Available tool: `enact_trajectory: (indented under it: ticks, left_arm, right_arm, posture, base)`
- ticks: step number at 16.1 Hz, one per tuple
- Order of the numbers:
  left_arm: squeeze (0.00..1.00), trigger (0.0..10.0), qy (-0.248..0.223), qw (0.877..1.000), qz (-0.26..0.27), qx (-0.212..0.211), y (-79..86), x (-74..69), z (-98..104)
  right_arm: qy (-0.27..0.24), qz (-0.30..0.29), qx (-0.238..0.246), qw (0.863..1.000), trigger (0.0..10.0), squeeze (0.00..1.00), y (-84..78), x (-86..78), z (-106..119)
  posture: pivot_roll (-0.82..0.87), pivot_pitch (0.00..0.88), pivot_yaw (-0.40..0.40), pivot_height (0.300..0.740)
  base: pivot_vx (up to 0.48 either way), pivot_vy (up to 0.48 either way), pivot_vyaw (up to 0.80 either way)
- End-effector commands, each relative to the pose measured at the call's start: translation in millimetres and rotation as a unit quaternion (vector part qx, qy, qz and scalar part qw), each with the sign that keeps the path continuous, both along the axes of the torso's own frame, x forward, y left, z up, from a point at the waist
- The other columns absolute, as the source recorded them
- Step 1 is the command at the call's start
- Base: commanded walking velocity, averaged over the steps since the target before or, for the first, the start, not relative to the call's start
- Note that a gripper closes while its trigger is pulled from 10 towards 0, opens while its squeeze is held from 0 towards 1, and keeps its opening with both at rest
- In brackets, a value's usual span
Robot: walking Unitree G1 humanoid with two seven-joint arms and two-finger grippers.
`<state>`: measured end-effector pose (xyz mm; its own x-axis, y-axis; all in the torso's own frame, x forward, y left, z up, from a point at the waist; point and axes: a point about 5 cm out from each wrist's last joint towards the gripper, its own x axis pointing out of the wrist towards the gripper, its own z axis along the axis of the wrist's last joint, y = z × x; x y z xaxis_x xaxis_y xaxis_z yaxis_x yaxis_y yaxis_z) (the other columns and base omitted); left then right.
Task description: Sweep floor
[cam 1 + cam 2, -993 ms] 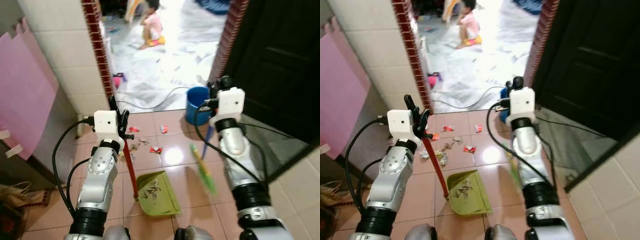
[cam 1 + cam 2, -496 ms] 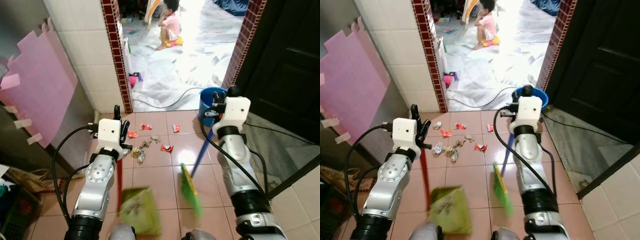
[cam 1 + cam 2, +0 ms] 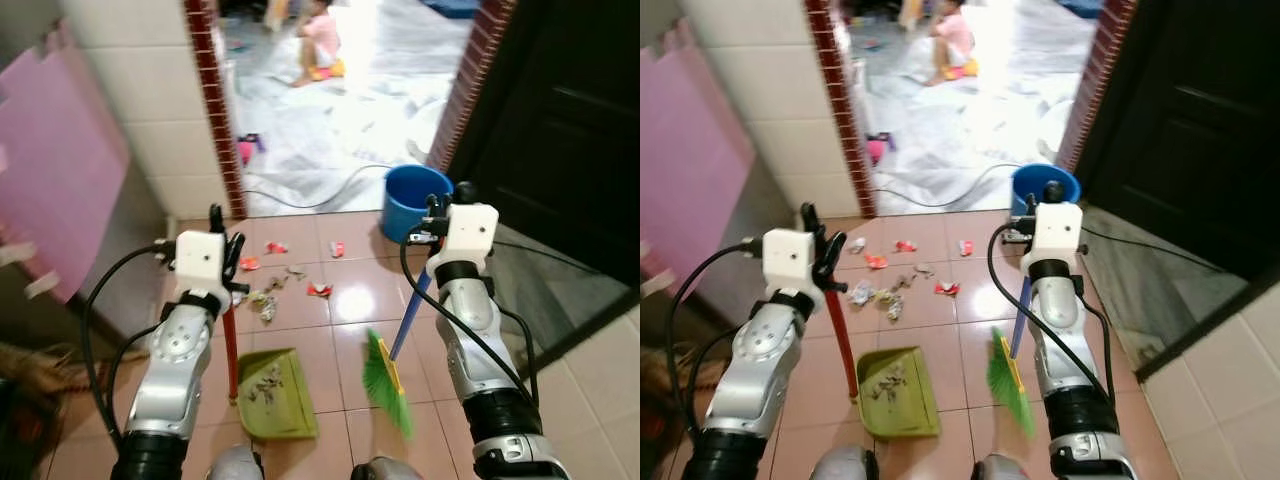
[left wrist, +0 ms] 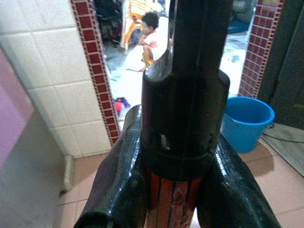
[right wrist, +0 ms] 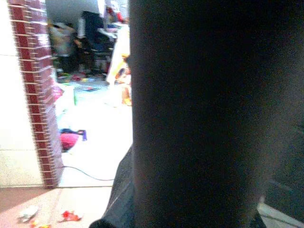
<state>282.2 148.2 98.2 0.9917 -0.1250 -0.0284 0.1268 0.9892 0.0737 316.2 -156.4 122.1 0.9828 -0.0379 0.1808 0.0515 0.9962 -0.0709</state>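
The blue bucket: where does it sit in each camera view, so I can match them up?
Left eye view: blue bucket at upper centre-right, by the doorway, beyond the right claw.
Right eye view: upper centre-right, behind the right arm.
Left wrist view: right of the red dustpan handle.
Right wrist view: I can't make it out.
Shared landmark: the red brick door edge.
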Motion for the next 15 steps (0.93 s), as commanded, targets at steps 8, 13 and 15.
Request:
enact_trajectory:
  ticks: [8,13,15]
  left_arm:
    - [0.0,10.0,-0.052,0.998,-0.012,-0.04,-12.6,5.0,28.1]
    - [0.0,10.0,-0.046,0.998,-0.004,-0.049,-12.7,3.1,25.1]
    - [0.0,10.0,-0.047,0.998,-0.006,-0.051,-14.0,3.6,26.2]
  right_arm:
    - [-0.018,0.005,-0.022,1.0,10.0,0.0,-6.7,3.2,9.7]
    - [-0.025,0.029,-0.018,0.999,10.0,0.0,7.5,8.1,14.2]
    - [-0.024,0.032,-0.017,0.999,10.0,0.0,8.6,7.2,12.6]
  posture:
    - [0.02,0.0,-0.005,0.74]
    - [0.02,0.0,-0.012,0.74]
    - [0.02,0.0,-0.009,0.74]
  base:
    - [0.17,0.0,-0.42]
    - [0.307,0.0,-0.24]
    - [0.322,0.0,-0.51]
